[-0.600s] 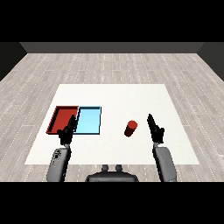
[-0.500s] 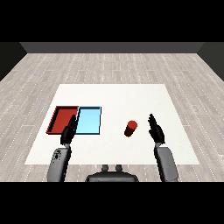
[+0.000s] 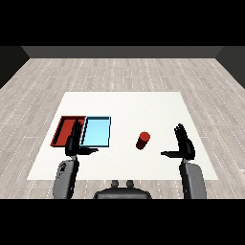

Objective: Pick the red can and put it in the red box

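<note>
The red can (image 3: 142, 140) stands upright on the white table (image 3: 124, 107), right of the two trays. My right hand (image 3: 183, 146) hovers to the can's right, fingers straight and thumb spread toward it, apart from the can by a clear gap. The red tray (image 3: 63, 129) lies at the left with the light blue tray (image 3: 97, 130) beside it. My left hand (image 3: 74, 143) is raised over the near edge where the two trays meet, fingers straight, holding nothing, and it hides part of the red tray's right side.
The table's front edge (image 3: 119, 179) runs beneath both forearms. Grey plank floor (image 3: 124, 72) surrounds the table on all sides.
My right hand has turned its palm toward the can and spread its thumb, edging slightly rightward. The left hand has also turned and spread its thumb; the can and trays have stayed put.
</note>
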Controlling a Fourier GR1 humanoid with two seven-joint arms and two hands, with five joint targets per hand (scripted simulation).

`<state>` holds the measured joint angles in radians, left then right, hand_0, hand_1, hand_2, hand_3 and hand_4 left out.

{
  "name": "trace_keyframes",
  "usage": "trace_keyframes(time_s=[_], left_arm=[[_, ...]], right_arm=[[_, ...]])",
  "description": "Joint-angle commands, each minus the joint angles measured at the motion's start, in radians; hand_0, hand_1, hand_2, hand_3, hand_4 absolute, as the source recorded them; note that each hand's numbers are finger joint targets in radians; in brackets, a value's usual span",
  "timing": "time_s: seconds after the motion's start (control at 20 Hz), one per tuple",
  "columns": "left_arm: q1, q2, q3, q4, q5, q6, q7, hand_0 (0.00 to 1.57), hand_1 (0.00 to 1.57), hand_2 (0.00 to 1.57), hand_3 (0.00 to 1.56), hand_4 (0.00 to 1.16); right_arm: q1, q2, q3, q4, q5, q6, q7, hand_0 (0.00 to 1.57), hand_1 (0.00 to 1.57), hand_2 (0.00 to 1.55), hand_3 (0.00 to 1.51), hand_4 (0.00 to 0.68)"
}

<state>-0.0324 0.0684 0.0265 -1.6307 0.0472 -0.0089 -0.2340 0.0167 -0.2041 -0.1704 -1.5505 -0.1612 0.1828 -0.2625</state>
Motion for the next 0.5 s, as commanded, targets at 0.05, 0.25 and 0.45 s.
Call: trace_keyframes(time_s=[0.05,0.25,0.45], left_arm=[[0.007,-0.043,-0.012,0.044,-0.028,0.012,-0.182,0.00,0.00,0.00,0.00,0.00],[0.046,-0.058,-0.034,0.024,-0.046,0.020,-0.187,0.00,0.00,0.00,0.00,0.00],[-0.063,-0.049,-0.013,0.075,-0.019,0.012,-0.145,0.00,0.00,0.00,0.00,0.00]], right_arm=[[-0.006,-0.034,-0.050,0.047,-0.043,0.081,-0.095,0.00,0.00,0.00,0.00,0.000],[0.062,-0.016,-0.048,0.040,-0.034,0.120,-0.150,0.00,0.00,0.00,0.00,0.000],[-0.028,-0.027,-0.068,0.130,-0.028,0.126,-0.167,0.00,0.00,0.00,0.00,0.000]])
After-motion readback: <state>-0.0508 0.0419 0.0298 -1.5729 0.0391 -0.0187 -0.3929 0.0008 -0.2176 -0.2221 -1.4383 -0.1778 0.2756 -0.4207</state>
